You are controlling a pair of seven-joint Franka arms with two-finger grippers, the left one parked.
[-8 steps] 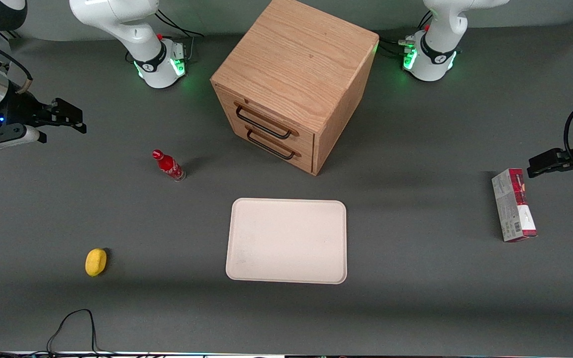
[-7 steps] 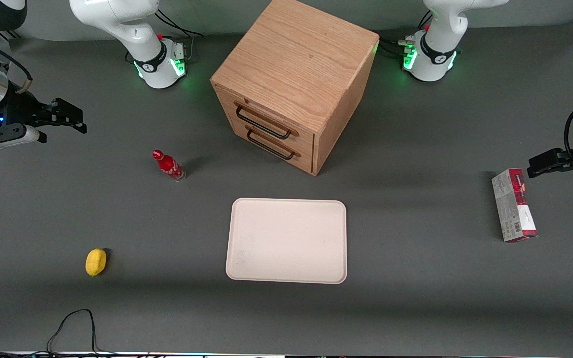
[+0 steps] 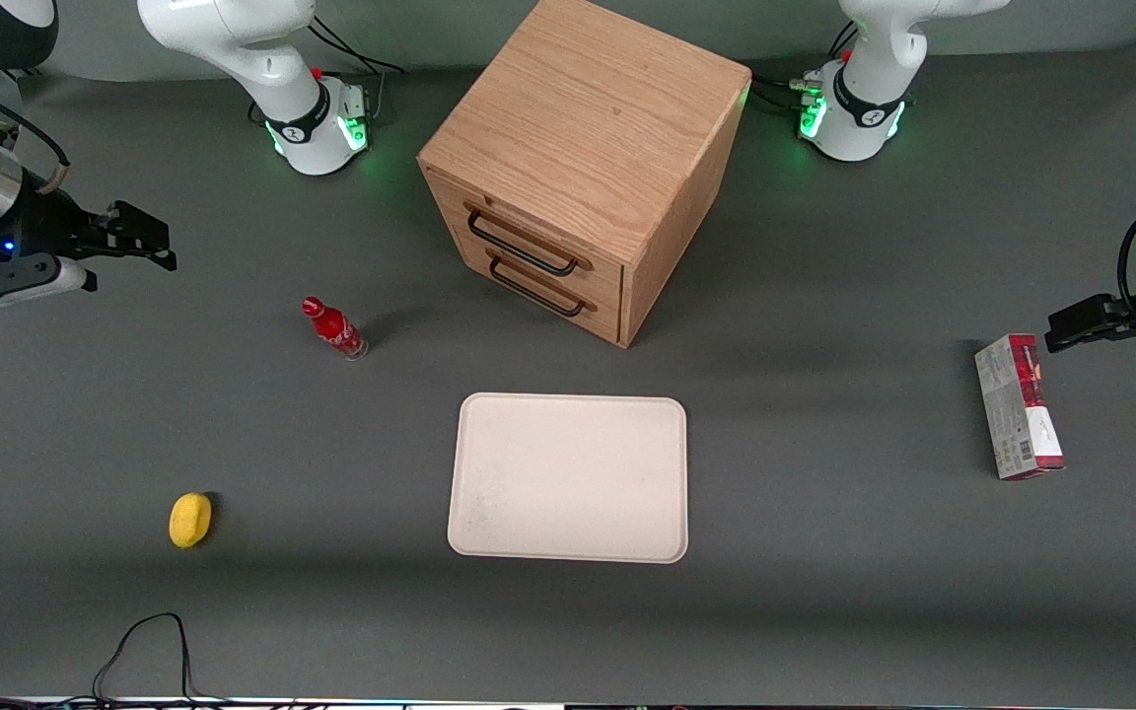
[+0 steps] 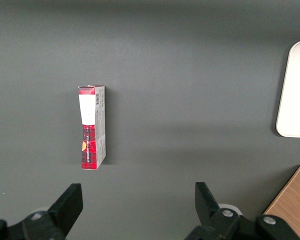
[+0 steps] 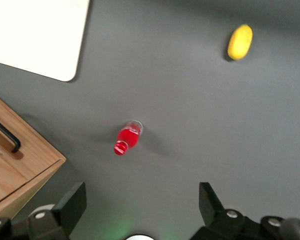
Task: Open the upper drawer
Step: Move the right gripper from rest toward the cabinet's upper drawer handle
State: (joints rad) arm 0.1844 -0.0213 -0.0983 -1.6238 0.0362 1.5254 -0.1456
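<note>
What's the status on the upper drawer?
Right arm's end effector open, hovering at the working arm's end of the table. Light-oak upper drawer shut, untouched. Upright red bottle stands between them.

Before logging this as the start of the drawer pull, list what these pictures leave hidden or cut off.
- Inside of the upper drawer: front view, drawer shut, its own panel hides it.
- Cabinet: right wrist view, cut by the edge; one black handle only partly shows.
- Red bottle label: front view, too small to read.
- Tool: open, high over the working arm's end of the table, apart from the cabinet; its arm runs off the edge.
</note>
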